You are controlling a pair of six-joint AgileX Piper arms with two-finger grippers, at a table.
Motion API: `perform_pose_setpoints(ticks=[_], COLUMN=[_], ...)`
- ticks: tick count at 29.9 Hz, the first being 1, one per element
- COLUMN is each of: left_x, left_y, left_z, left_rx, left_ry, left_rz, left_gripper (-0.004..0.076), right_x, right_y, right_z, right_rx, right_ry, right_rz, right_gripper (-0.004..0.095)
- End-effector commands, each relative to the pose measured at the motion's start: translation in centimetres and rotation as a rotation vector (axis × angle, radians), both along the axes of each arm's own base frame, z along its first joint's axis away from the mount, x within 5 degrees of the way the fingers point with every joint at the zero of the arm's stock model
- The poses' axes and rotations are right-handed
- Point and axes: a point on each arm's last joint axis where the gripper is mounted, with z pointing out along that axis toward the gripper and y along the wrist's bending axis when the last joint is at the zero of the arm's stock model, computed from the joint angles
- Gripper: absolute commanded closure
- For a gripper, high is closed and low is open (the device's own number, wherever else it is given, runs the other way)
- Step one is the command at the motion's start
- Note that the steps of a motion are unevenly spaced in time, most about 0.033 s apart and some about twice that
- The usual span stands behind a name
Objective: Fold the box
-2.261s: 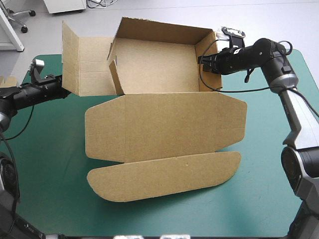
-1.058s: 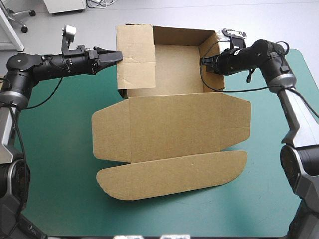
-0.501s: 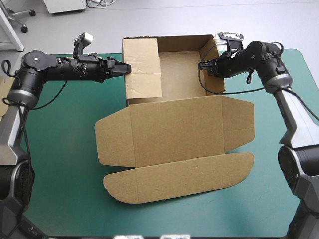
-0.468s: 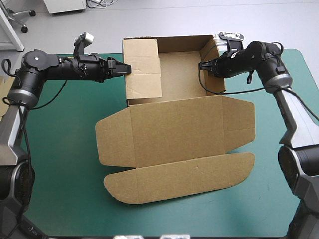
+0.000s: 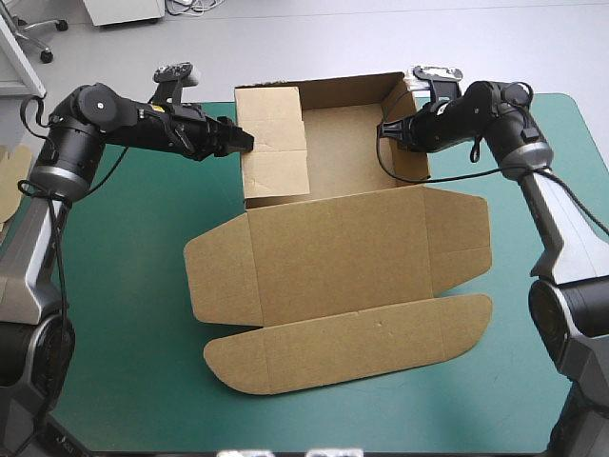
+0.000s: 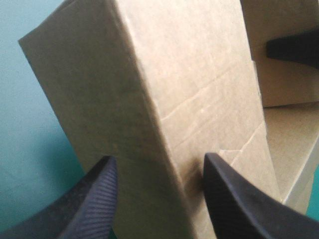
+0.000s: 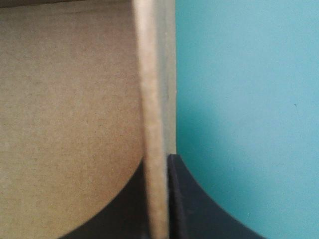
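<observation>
The brown box (image 5: 347, 143) stands at the table's far side as an open tray, its lid (image 5: 343, 248) and front flap (image 5: 352, 338) lying flat toward me. The left wall's flap (image 5: 273, 143) is folded over into the tray. My left gripper (image 5: 243, 140) is open, its black fingers at the outside of that fold. My right gripper (image 5: 383, 129) is shut on the right wall's top edge (image 7: 152, 99). Across the tray, a finger of the right gripper (image 6: 294, 50) shows in the left wrist view.
An edge of more brown board (image 5: 11, 176) shows at the table's left edge. Bare teal-green cover (image 5: 114, 314) lies left, right and in front of the lid. The tray's back wall stands close to the table's far edge.
The left wall's flap, earlier spread outward, has been swung up and folded into the tray by my left gripper. The box slid slightly toward me. My right gripper kept its hold.
</observation>
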Motion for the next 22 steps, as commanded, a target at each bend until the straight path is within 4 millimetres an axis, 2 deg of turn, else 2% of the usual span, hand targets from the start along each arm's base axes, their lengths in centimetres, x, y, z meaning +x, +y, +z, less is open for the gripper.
perform_pose_setpoints(ticks=[1, 10, 22], left_x=[-1.3, -1.1, -0.6], left_y=[-0.3, -0.1, -2.3], left_z=[2.7, 2.6, 1.2], left_rx=[-0.035, 0.000, 0.208], left_ry=[-0.083, -0.064, -0.016], left_rz=[0.020, 0.078, 0.078], left_gripper=[0.0347, 0.0359, 0.0366], right_x=[-1.4, -1.7, -1.9], right_y=[0.2, 1.6, 2.4], right_z=[4.2, 4.1, 4.2], right_rx=[0.117, 0.077, 0.133], right_ry=[-0.112, -0.121, -0.100], right_rz=[-0.022, -0.028, -0.027], right_gripper=[0.0926, 0.0926, 0.0926])
